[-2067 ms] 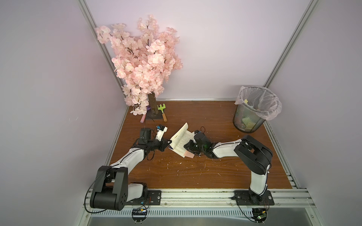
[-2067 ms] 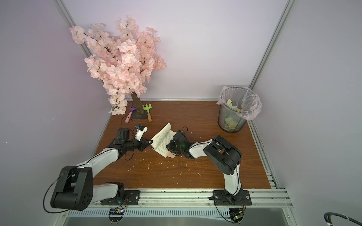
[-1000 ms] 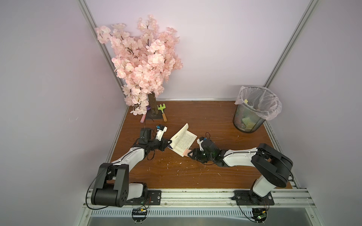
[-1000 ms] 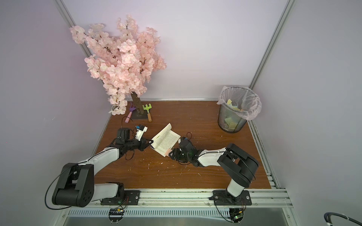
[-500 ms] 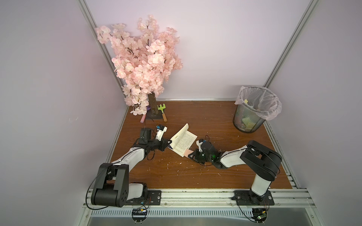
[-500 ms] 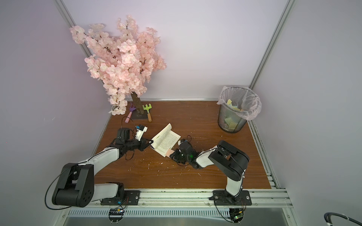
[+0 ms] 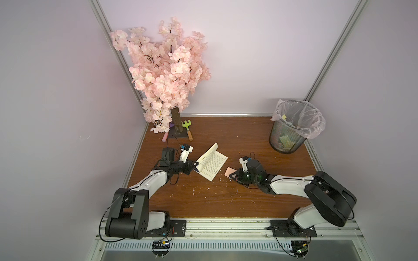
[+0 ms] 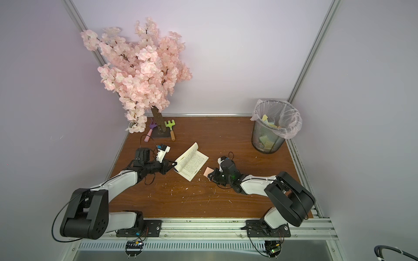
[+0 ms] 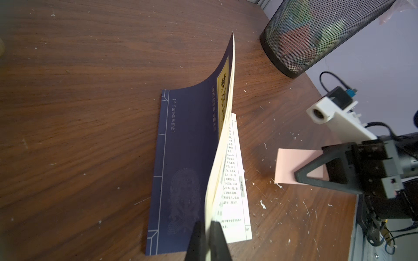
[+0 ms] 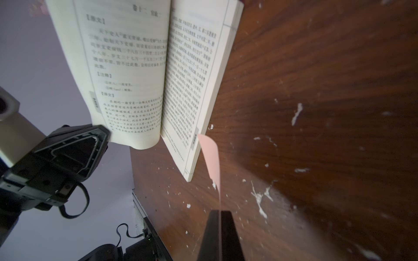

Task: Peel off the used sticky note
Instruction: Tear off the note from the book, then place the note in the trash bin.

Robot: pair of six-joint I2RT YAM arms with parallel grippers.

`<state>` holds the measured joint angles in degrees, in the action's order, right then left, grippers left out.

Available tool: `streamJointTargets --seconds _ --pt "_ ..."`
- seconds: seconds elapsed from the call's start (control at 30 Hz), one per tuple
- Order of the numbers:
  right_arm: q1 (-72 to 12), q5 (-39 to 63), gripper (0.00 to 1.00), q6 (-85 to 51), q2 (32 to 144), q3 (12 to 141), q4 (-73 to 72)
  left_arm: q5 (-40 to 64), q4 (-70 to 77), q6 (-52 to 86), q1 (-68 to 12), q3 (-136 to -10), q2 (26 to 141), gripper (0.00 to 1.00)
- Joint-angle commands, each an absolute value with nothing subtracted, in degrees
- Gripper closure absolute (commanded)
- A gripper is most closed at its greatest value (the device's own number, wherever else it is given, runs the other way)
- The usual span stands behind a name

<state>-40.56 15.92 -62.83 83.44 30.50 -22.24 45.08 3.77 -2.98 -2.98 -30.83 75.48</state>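
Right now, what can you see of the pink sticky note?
The sticky note is a pale pink paper square, blank on the face that shows, slightly curled at its free end. The right gripper is shut on one edge, holding it low over the wooden table, beside but clear of the open book. Whether it grazes the table is unclear.

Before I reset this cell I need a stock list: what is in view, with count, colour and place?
table: 1, brown wood, under everything
tree: 1, pink blossom, far left corner
rake: 1, green, by tree's base
pink tool: 1, pink and purple, by tree's base
book: 1, dark blue cover, open mid-table
note: 1, pink, right of book, off the page
bin: 1, black mesh, clear liner, far right corner
scraps: several, yellow and green, inside bin
crumbs: many, white, scattered on table
left gripper: 1, black, shut on book's pages
right gripper: 1, black, shut on note
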Motion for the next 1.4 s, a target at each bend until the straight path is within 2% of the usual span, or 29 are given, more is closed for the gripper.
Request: streamJointTargets --seconds 0.0,0.3,0.4,0.53,0.7,0.8,1.07,1.2,1.3,1.37 --pt "-39.0 13.95 1.0 -53.99 75.26 35.92 -11.39 45.3 2.47 -3.35 -2.04 -30.95 75.42 0.99" --pt "-30.61 7.19 1.0 -41.79 62.42 53.58 8.66 45.57 2.42 -3.91 -2.05 -30.81 74.69 0.99" --pt "-26.04 3.36 1.0 -38.36 61.96 62.45 15.92 45.9 2.33 -4.15 -2.05 -30.84 74.62 0.99" --pt "-15.12 -2.4 1.0 -37.47 62.71 72.18 22.25 46.17 2.19 -4.42 -2.02 -30.74 74.29 0.99" --pt "-0.76 -0.5 1.0 -37.21 67.36 79.05 23.66 46.21 2.26 -4.48 -2.1 -30.71 74.38 0.99" --pt "5.1 0.93 1.0 -36.55 72.45 82.64 24.12 46.43 2.2 -4.44 -2.11 -30.84 74.77 0.99" --pt "9.64 -0.04 1.0 -32.95 86.79 93.89 27.23 46.83 2.2 -4.36 -2.24 -30.68 74.27 0.99" --pt "10.45 0.66 0.64 -31.5 92.21 99.59 29.44 46.76 2.13 -4.38 -2.24 -30.63 74.28 0.99" --pt "10.46 -0.08 0.51 -30.74 94.39 104.73 31.98 46.89 2.37 -4.48 -2.2 -30.63 74.31 0.99" --pt "10.44 -0.54 0.45 -30.44 95.18 107.98 33.77 46.91 2.46 -4.39 -2.36 -30.6 74.42 0.99"
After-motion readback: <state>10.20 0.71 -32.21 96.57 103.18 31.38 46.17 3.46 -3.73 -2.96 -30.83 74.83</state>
